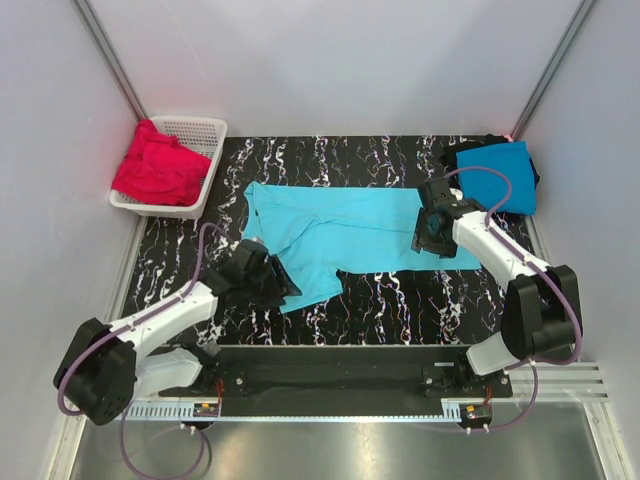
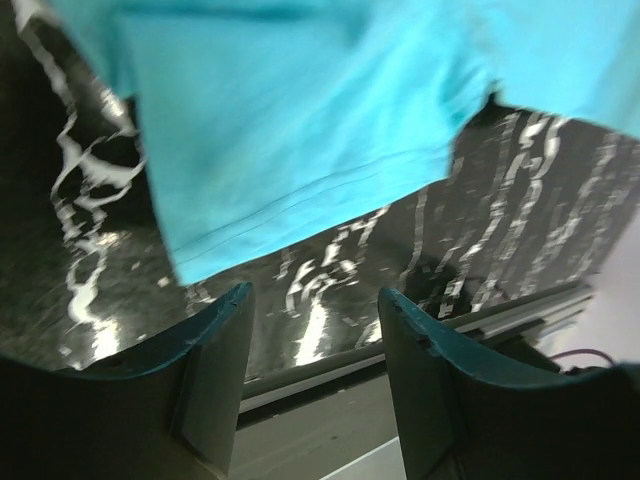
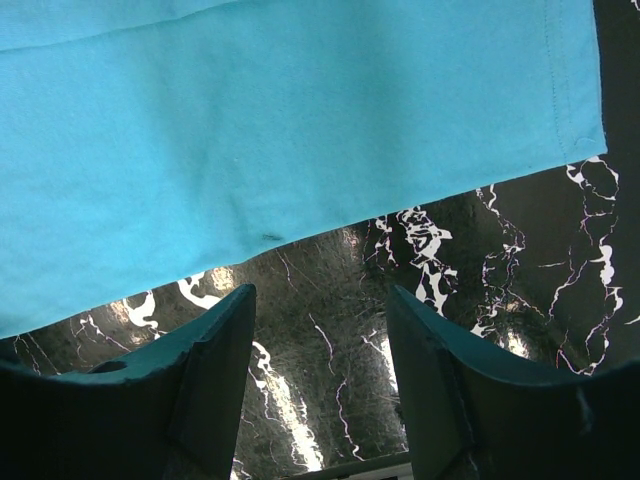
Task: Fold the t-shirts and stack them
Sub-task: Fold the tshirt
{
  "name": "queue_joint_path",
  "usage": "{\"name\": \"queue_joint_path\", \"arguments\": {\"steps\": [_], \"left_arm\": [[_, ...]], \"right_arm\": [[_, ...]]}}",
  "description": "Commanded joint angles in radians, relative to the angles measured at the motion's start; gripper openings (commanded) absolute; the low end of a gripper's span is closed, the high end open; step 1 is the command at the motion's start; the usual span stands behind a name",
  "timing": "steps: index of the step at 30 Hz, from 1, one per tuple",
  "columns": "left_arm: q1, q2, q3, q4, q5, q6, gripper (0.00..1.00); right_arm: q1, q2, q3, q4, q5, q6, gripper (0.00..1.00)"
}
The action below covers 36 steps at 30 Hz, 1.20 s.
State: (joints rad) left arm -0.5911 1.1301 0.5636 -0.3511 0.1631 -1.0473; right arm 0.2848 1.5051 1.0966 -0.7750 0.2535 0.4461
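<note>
A light turquoise t-shirt [image 1: 350, 232] lies spread across the middle of the black marbled table [image 1: 400, 300]. One sleeve of it reaches toward the near left. My left gripper [image 1: 288, 284] hovers at that sleeve's near edge. In the left wrist view the left gripper [image 2: 315, 295] is open and empty, with the sleeve hem [image 2: 300, 120] just beyond the fingertips. My right gripper [image 1: 426, 242] sits at the shirt's right end. Seen from the right wrist, this gripper [image 3: 320, 295] is open over bare table, and the shirt's edge [image 3: 280, 120] lies ahead. A folded deeper blue t-shirt [image 1: 502, 172] rests on a black one [image 1: 468, 150] at the back right.
A white lattice basket [image 1: 205, 126] at the back left holds red t-shirts [image 1: 155, 170]. Grey walls close in the left, right and back sides. The arms' mounting rail [image 1: 340, 375] runs along the near edge.
</note>
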Motion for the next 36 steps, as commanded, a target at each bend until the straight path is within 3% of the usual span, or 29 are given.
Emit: {"name": "queue_joint_path", "arguments": {"steps": [1,11,20,29,32,36], "left_arm": [[-0.01,-0.062,-0.037,-0.018,-0.039,-0.011,0.57],[-0.018,-0.217,-0.131,-0.109,-0.108,-0.076,0.55],[-0.019,-0.055,-0.074,-0.086,-0.113,-0.042,0.54],[-0.019,0.21,-0.091,0.314,0.081,-0.06,0.47],[-0.019,0.269,-0.087,0.334,0.088,-0.079,0.45],[-0.019,0.237,-0.088,0.289,0.073,-0.076,0.41]], "right_arm": [[0.013,0.007,0.037,0.005,0.035,0.009,0.61],[0.033,0.029,0.04,0.003,0.044,0.016,0.61],[0.031,0.018,0.04,-0.001,0.058,0.013,0.61],[0.031,-0.032,0.028,-0.018,0.066,0.006,0.61],[0.031,-0.04,0.025,-0.021,0.079,-0.003,0.61],[0.031,-0.046,0.023,-0.026,0.086,-0.001,0.62]]}}
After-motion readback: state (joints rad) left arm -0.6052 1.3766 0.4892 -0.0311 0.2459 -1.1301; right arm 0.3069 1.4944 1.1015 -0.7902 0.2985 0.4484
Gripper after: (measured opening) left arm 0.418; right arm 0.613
